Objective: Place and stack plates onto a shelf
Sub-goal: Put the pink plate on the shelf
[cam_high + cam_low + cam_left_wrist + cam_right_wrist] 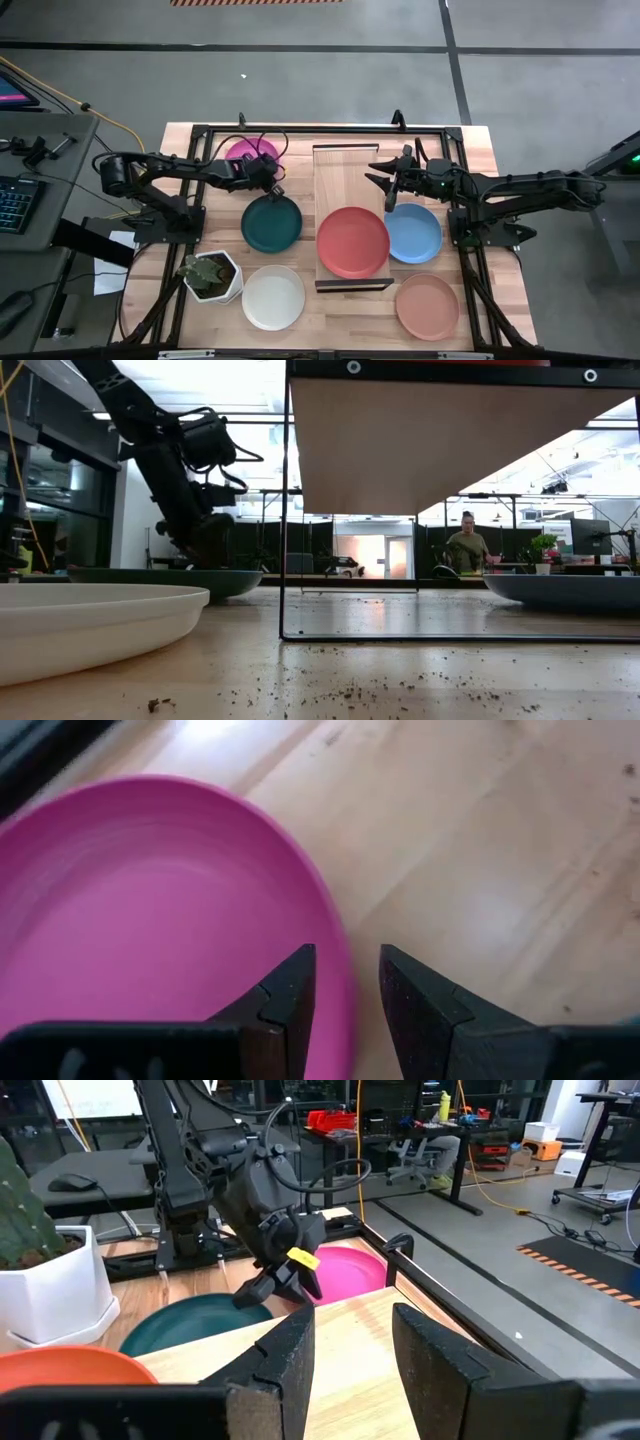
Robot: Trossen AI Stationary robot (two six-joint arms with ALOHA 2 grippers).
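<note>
The left tool (345,990), fingers spread, straddles the pink plate's (252,152) rim at upper left, ready to pinch and lift it. The right tool (385,182), also spread, hovers empty over the shelf (345,165), which carries a red plate (353,242) lower down.

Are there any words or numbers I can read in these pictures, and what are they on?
None: no word, number or brand can be read anywhere.
Yellow tag on the left hand: no writing can be made out.
Monitor far back in the room: too small to read.
The plates, such as the magenta pink plate, and the shelf: plain, no writing.
</note>
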